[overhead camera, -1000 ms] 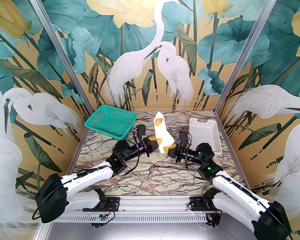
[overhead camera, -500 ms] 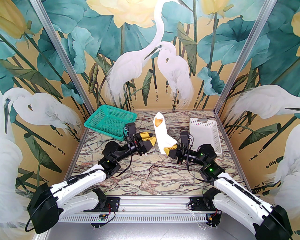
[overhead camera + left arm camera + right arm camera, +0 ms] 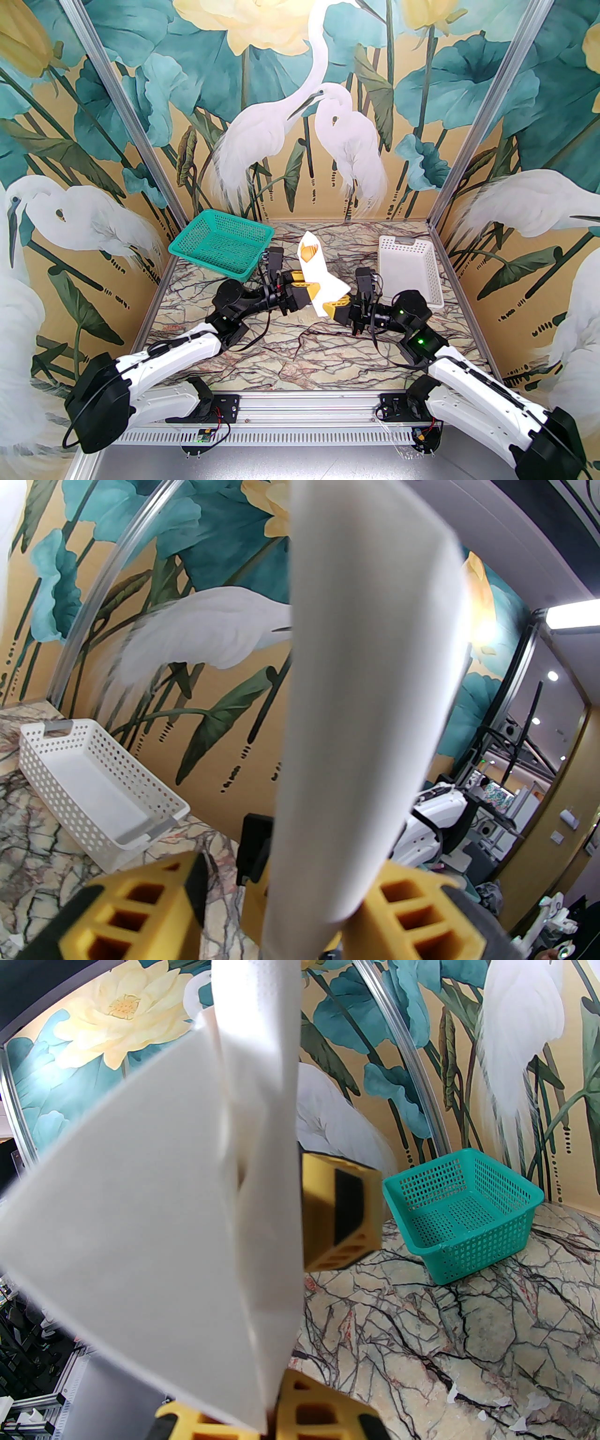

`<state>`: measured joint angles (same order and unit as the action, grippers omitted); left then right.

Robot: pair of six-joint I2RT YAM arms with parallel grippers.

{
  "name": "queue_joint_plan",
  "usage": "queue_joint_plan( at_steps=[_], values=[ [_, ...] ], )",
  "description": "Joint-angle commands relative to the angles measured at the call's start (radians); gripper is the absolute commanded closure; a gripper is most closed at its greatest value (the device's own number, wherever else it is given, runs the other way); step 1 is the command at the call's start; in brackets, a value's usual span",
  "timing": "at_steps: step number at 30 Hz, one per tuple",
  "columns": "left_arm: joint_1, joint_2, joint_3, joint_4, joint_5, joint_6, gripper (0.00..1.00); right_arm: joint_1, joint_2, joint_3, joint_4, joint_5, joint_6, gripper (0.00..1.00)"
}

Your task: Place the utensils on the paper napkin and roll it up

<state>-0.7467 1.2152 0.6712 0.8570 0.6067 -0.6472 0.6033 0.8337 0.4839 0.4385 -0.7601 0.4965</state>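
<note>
The paper napkin (image 3: pixel 322 276) is rolled into a white tube that stands tilted above the table, with a loose flap (image 3: pixel 140 1222) spreading near its lower end. An orange-brown utensil (image 3: pixel 309 253) peeks out of the tube's upper opening. My right gripper (image 3: pixel 333 305) is shut on the napkin's lower end; its yellow fingers (image 3: pixel 328 1412) pinch the paper. My left gripper (image 3: pixel 308 287) is open around the tube's middle from the left. In the left wrist view the napkin roll (image 3: pixel 365 714) lies against the right finger (image 3: pixel 422 916), apart from the left one.
A green mesh basket (image 3: pixel 220 243) sits at the back left, and a white perforated basket (image 3: pixel 410 267) at the back right, just behind my right arm. Small paper scraps (image 3: pixel 515 1412) lie on the marble table (image 3: pixel 304 356).
The left gripper let go of the roll, drew back to the left with its jaws opened, then came back around the roll. The roll's top has tipped slightly left. The right gripper kept its grip.
</note>
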Motion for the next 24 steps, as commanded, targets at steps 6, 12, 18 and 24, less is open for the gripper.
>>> queue_joint_plan(
  at_steps=[6,12,18,24],
  values=[
    [-0.017,0.041,0.060,0.069,0.062,-0.036,0.61,0.019,-0.018,0.037,0.031,-0.031,-0.001,1.00],
    [-0.023,0.050,0.070,0.074,0.065,-0.037,0.81,0.026,-0.018,0.038,0.022,-0.052,-0.008,1.00],
    [-0.026,0.055,0.080,0.079,0.076,-0.037,0.92,0.032,-0.015,0.045,-0.026,-0.070,-0.028,0.99],
    [-0.027,0.030,0.067,0.070,0.055,-0.021,0.99,0.030,-0.077,0.051,-0.127,-0.020,-0.078,0.64]
  ],
)
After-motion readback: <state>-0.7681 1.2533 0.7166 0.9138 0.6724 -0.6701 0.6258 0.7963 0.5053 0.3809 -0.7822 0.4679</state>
